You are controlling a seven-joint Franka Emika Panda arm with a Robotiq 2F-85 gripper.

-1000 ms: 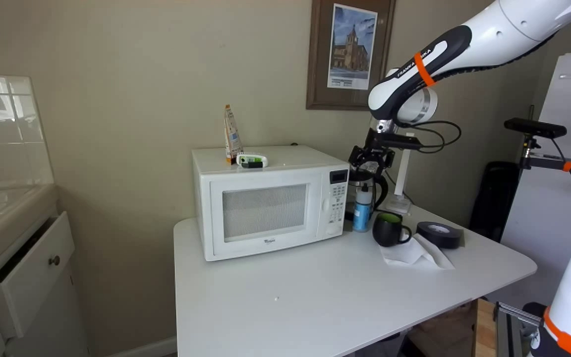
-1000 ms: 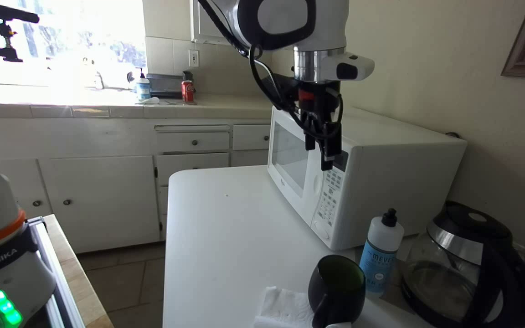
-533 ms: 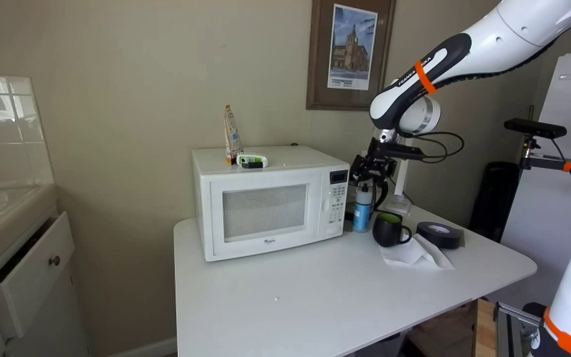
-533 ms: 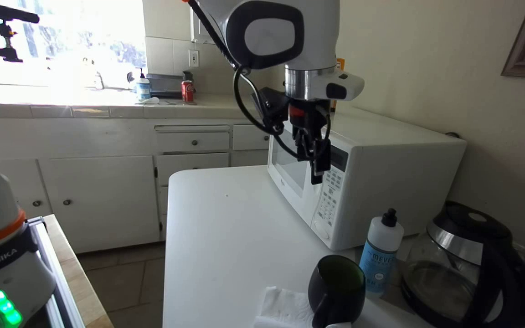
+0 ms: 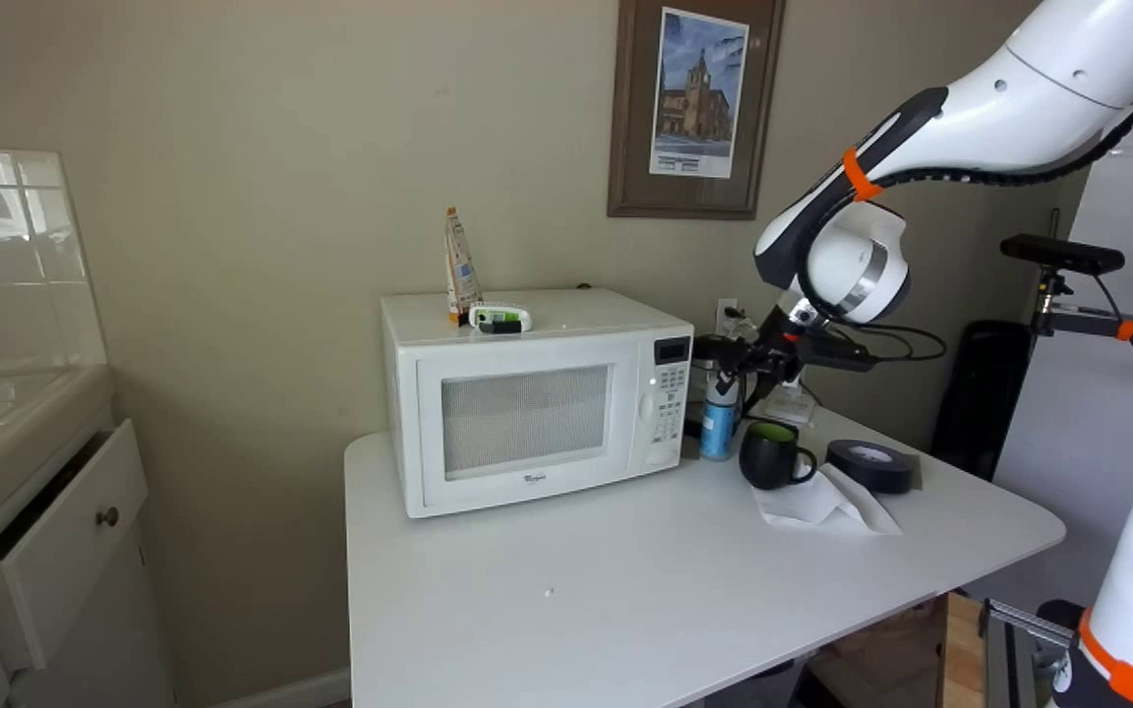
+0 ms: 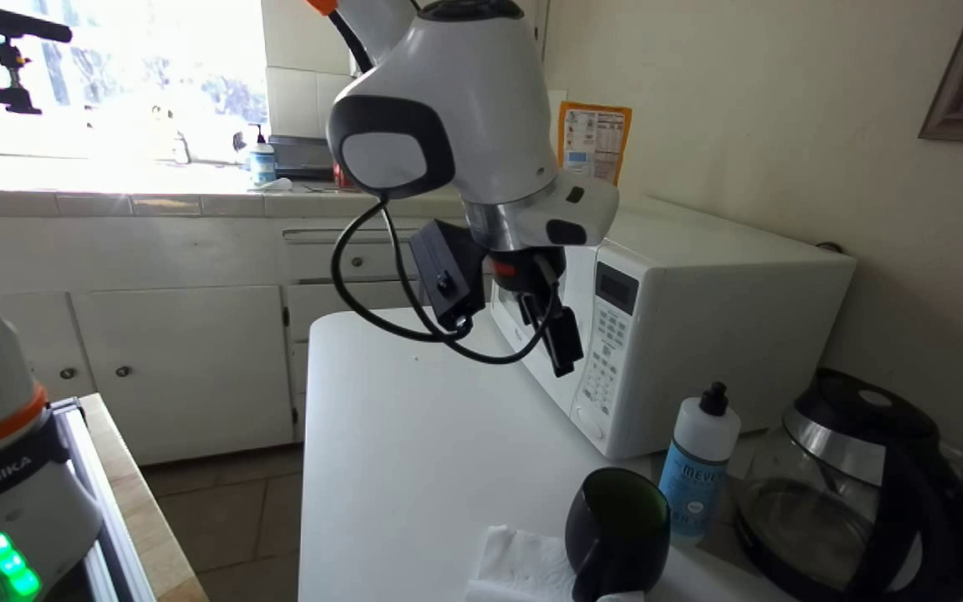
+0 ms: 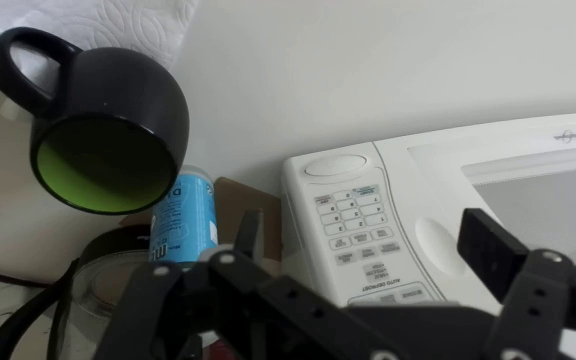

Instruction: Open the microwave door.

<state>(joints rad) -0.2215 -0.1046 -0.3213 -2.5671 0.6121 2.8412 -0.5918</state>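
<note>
The white microwave (image 5: 547, 315) stands on the white table; its side shows in an exterior view (image 6: 724, 351). Its door (image 5: 527, 467) is shut flush in the front, with a pale window. The wrist view shows the door (image 7: 448, 190), its oval grip recess (image 7: 440, 245) and the control panel (image 7: 363, 220). My gripper (image 7: 368, 240) is open and empty, fingers wide apart. In the wrist view one finger overlaps the door beside the recess, the other lies past the panel's outer side. In an exterior view the tilted gripper (image 6: 565, 364) is before the panel; contact cannot be told.
A black mug (image 6: 615, 535) on a paper towel (image 6: 523, 560), a blue bottle (image 6: 695, 485) and a glass kettle (image 6: 816, 518) stand beside the microwave. A tape roll (image 5: 871, 467) lies farther right. A bag (image 5: 461, 270) and a small white device (image 5: 500, 317) sit on top.
My gripper has moved lower and tilted over, its fingers leaning toward the microwave. The arm has swung a little away from the wall. The door has not moved.
</note>
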